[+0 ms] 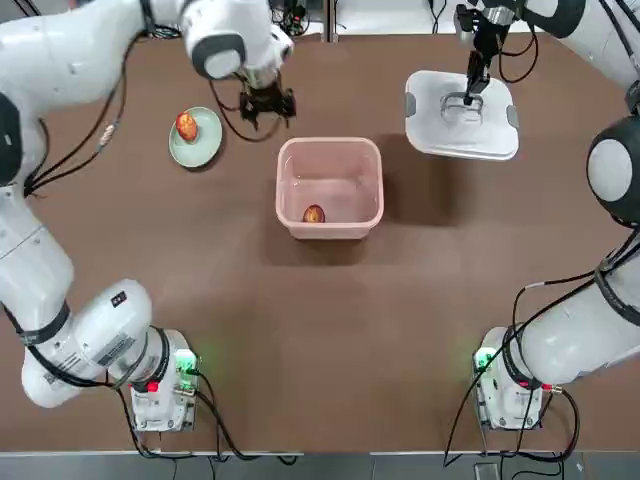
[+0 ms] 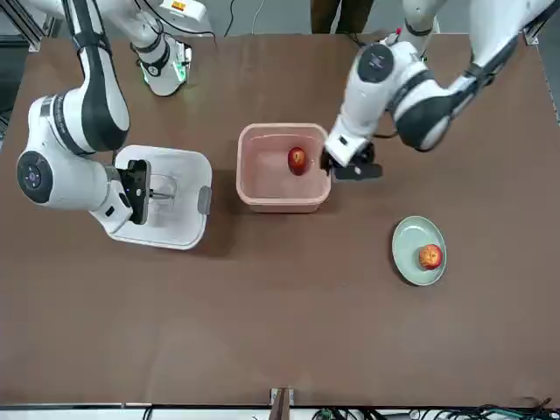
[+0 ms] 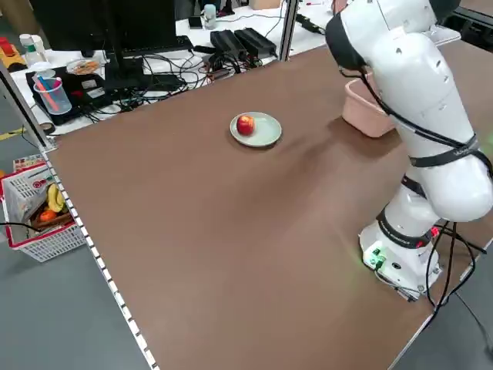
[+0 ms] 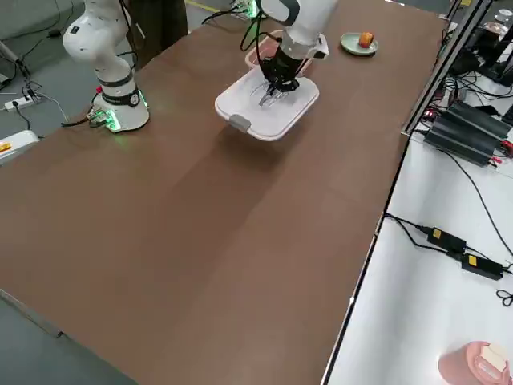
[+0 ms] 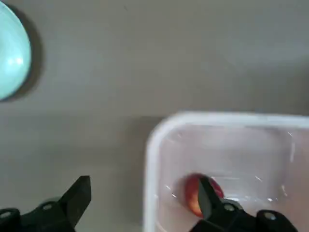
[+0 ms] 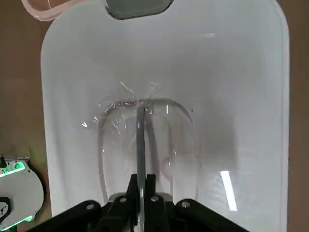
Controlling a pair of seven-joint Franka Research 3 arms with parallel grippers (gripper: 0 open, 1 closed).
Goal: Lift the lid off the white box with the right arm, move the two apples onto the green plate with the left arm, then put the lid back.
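Top view: a wide brown table [image 1: 320, 330] with a smooth matte surface carries everything. The right arm [image 1: 600, 200] and the left arm [image 1: 60, 200], both large white jointed machines with black cables, reach in from the near corners.

The white box [image 1: 330, 187], a squarish open container with rounded corners and pale pinkish plastic walls, sits mid-table. To its right and a little farther back is the lid [image 1: 461, 115], a square of smooth white plastic with grey side clips, well apart from the box. The right gripper [image 1: 470, 95] stands on the lid's centre, its fingers pinching the flat handle.

The green plate [image 1: 195, 137], small, round and pale mint, lies to the box's left. The left gripper [image 1: 266, 103] hangs between plate and box, just beyond the box's far left corner, its fingers spread and holding nothing.

One red apple with yellow patches [image 1: 187, 126] rests on the plate. The other apple [image 1: 314, 214] lies inside the box by the near wall.
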